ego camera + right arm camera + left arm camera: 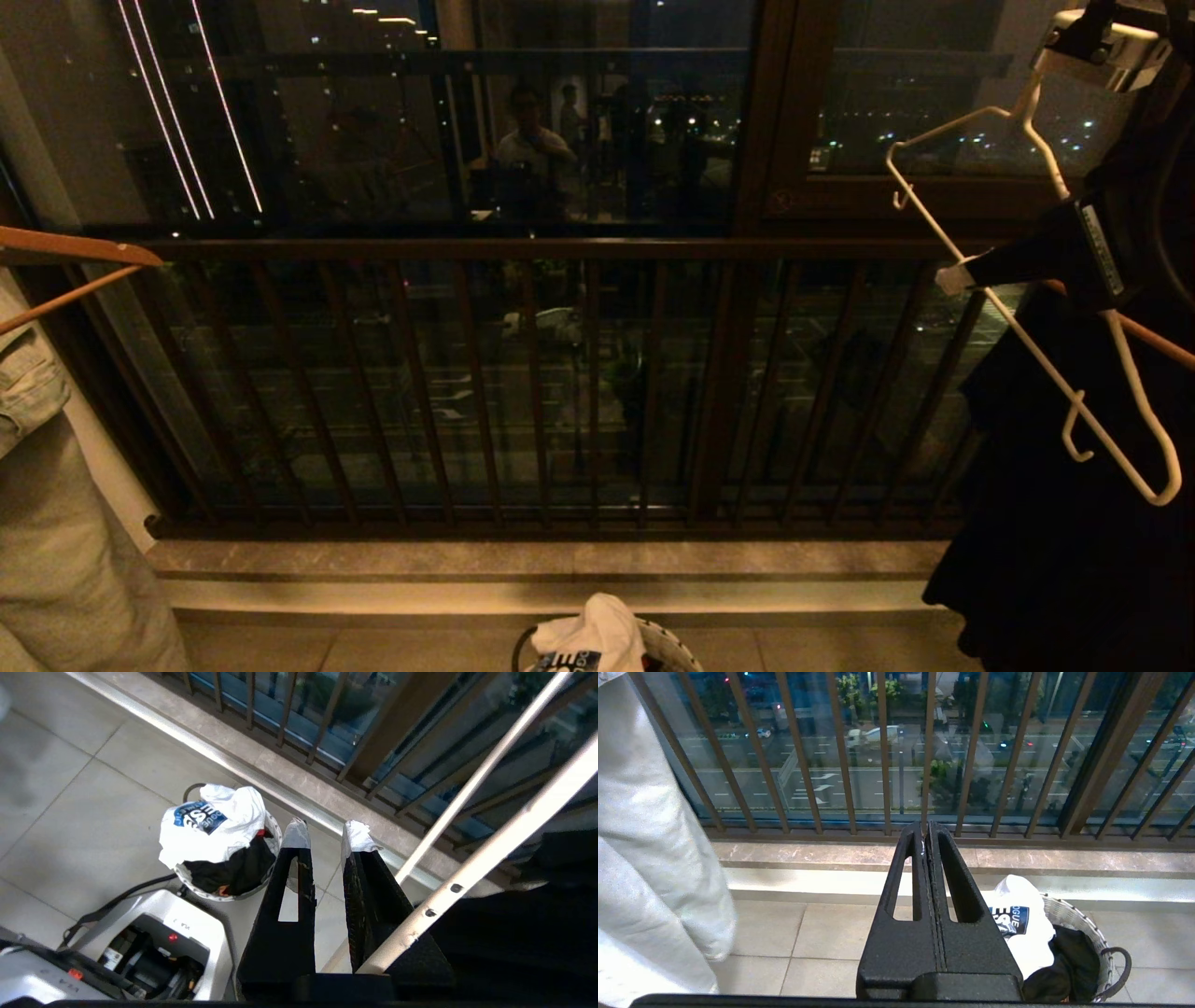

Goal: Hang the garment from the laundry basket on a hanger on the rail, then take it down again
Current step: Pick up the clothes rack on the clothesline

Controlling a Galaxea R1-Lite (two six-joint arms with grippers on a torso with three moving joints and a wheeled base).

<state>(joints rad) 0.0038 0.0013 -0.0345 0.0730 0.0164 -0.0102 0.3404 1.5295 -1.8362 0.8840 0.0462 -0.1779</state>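
A dark brown railing (560, 373) of upright bars runs across the balcony in front of the window, with a stone sill and pale floor tiles (822, 933) below it. On the right a large black cloth (1055, 541) hangs down. On the left a pale garment (56, 523) hangs from a brown wooden hanger (75, 250).

An arm of the white hanger – a pale metal bar with round dark holes – crosses the right wrist view just beside the right gripper's fingers. On the floor near the sill stands the laundry basket (219, 896), round, white and woven, with a black loop handle. The T-shirt (210, 826) lies crumpled on top of it, spilling over the rim with its blue chest print facing up. Under it in the basket is some dark clothing (233, 868) and a glimpse of red. Part of the robot's grey base (154, 933) stands just beside the basket.

The white wire hanger (1027, 343) is up at the right, tilted, with its small hooks showing along its arm. It carries no clothing. The right gripper (952, 278) reaches in from the right and meets the hanger's long arm. Its white-taped fingers (357, 835) stand only a narrow gap apart, and a thin pale rod, apparently the wire, runs between them – a grip on the hanger, as far as can be seen.

The left gripper (926, 828) is low, pointing toward the railing. Its fingers are pressed together, with nothing between them.
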